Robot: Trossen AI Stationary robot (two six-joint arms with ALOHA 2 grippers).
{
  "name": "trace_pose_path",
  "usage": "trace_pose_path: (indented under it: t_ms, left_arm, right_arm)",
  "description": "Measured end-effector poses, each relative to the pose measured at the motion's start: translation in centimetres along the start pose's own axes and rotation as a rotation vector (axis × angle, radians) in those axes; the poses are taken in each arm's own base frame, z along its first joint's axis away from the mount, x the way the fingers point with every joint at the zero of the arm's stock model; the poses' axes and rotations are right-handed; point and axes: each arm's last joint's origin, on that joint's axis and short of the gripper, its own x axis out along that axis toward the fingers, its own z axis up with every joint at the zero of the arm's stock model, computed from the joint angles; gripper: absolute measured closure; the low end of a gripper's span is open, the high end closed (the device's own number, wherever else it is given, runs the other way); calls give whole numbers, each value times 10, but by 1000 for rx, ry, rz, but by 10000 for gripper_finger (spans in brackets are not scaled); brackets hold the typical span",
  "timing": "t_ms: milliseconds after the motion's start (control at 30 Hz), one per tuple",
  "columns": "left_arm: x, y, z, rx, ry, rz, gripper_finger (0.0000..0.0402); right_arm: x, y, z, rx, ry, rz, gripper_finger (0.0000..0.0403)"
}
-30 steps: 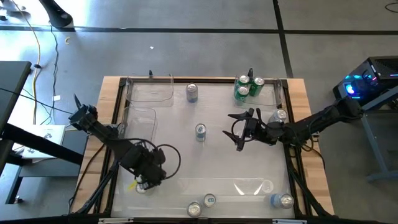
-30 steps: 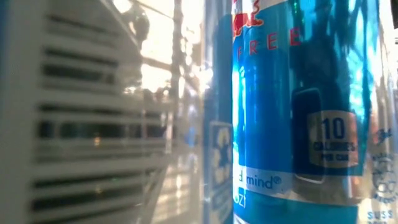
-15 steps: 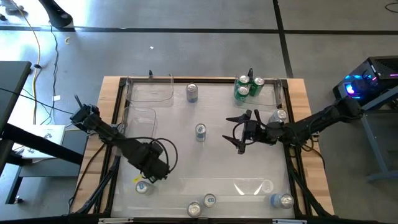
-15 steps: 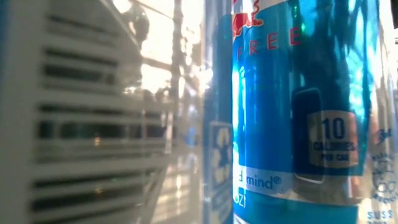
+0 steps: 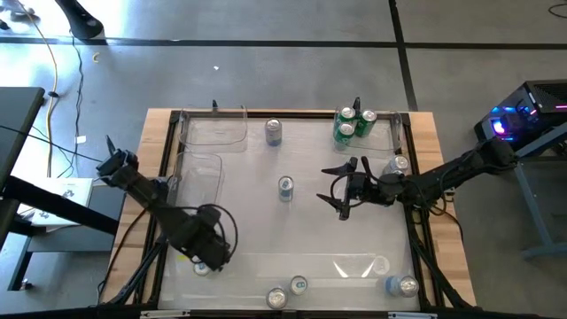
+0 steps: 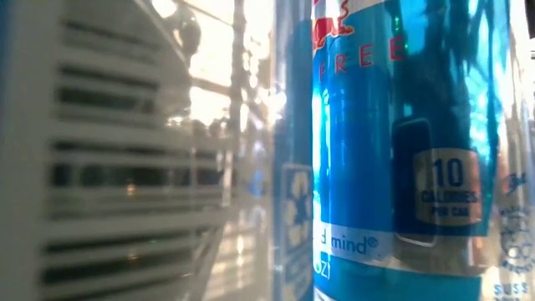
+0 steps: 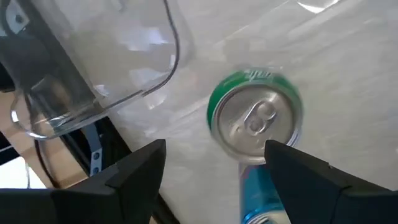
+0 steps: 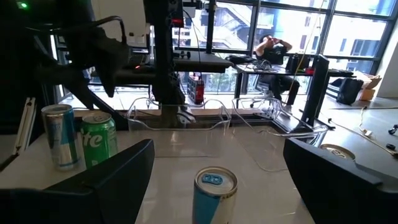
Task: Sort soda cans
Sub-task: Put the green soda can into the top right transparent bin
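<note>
My left gripper [image 7: 214, 149] [image 5: 208, 254] is open and hangs near the table's near-left corner, its fingers pointing down. A green soda can [image 7: 255, 118] with a silver top stands just past the fingertips, and a blue can [image 7: 260, 198] stands beside it. In the right wrist view both cans [image 8: 96, 144] [image 8: 60, 135] stand upright on their bases. My right gripper [image 5: 340, 190] [image 8: 214, 168] is open and level, pointing toward the table's left. A blue can [image 5: 285, 187] [image 8: 213, 194] stands upright ahead of it, apart from the fingers.
Three green cans [image 5: 353, 124] stand in the far-right clear tray [image 5: 386, 133]. Single cans [image 5: 400, 165] stand at the far edge [image 5: 273, 131], by the right arm and along the near edge [image 5: 299, 285] [image 5: 405, 285]. Clear trays [image 5: 213, 131] [image 5: 202, 168] lie at the left. A blue can [image 6: 393, 150] fills the low view.
My left gripper has swung a little toward the table's right, baring the near-left cans, and has then come back over them toward the near edge. Its fingers stay open. The cans have kept their places.
</note>
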Motion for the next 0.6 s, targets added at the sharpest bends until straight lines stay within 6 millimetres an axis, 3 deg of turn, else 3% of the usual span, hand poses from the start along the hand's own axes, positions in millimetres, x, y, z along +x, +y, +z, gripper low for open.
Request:
trace_pose_path:
  t_ms: [167, 367, 600]
  left_arm:
    - [5, 0, -6, 28, 1, -2, 124]
    - [20, 1, 2, 64, 55, 20, 115]
    - [9, 3, 16, 67, 4, -115, 116]
  right_arm:
    - [0, 0, 0, 4, 0, 0, 49]
    - [0, 0, 0, 13, -1, 0, 49]
    - [0, 0, 0, 21, -1, 0, 49]
